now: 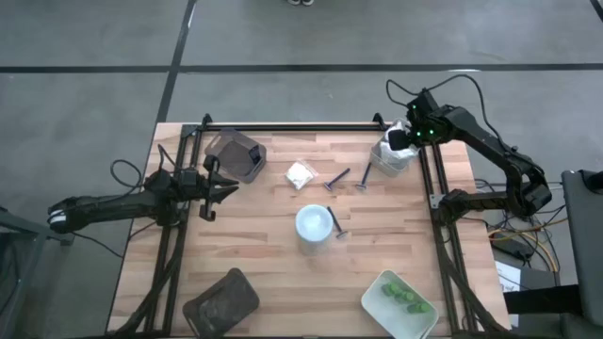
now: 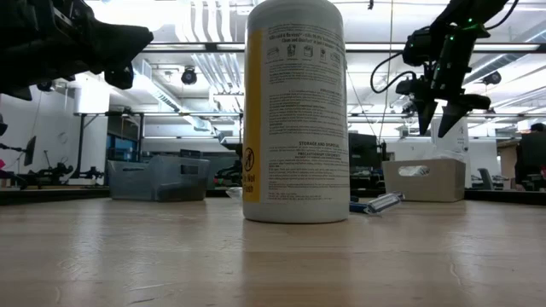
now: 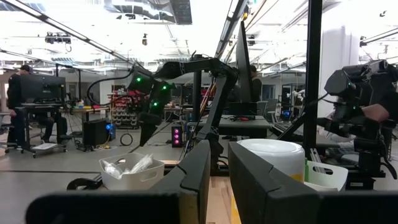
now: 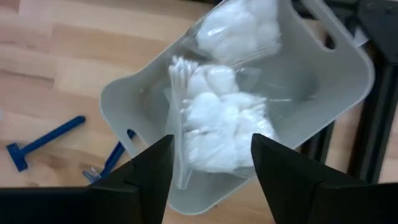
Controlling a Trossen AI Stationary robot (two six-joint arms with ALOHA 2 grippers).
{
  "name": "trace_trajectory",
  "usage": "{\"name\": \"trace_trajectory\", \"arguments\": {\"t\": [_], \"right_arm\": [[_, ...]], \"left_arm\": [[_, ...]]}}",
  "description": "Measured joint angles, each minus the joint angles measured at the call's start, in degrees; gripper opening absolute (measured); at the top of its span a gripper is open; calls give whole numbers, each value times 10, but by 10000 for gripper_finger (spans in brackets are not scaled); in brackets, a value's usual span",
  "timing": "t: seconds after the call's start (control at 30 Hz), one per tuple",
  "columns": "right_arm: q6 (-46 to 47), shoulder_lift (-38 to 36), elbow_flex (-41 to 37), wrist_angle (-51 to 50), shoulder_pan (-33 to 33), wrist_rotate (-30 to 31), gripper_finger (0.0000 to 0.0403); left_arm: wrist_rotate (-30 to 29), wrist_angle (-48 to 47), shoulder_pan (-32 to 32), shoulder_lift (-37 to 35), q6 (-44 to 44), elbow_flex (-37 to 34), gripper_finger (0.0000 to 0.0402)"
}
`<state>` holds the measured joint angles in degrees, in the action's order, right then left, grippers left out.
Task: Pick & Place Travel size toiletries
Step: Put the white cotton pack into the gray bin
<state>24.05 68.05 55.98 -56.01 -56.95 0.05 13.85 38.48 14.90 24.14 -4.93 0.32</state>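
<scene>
My right gripper [image 4: 211, 169] hangs open, fingers pointing down, above a pale tray [image 1: 385, 162] at the table's far right corner. White lumpy packets [image 4: 217, 124] lie in this tray. Another white packet [image 1: 301, 174] lies on the wood near the middle. Two dark-handled razors [image 1: 336, 179] [image 1: 363, 179] lie beside the tray, and a third razor [image 1: 337, 226] lies next to the yellow white-capped bottle [image 2: 294, 111], which stands upright at mid-table. Green pieces [image 1: 402, 297] sit in a pale tray at the near right. My left gripper [image 1: 226, 186] waits at the left edge, open by a narrow gap.
A dark tray [image 1: 236, 153] stands at the far left and another dark tray [image 1: 221, 299] at the near left corner. A black frame rail [image 1: 292, 126] runs along the far edge, with posts on both sides. Bare wood lies between the bottle and the near edge.
</scene>
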Motion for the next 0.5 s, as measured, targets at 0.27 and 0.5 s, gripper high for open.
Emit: {"name": "trace_trajectory", "arguments": {"t": [0.27,0.5], "right_arm": [[19,30,-56,14,8,-2,146],[17,88,-90,54,9,-65,99]], "left_arm": [[0,0,0,0,0,0,62],[0,0,0,0,0,0,62]]}}
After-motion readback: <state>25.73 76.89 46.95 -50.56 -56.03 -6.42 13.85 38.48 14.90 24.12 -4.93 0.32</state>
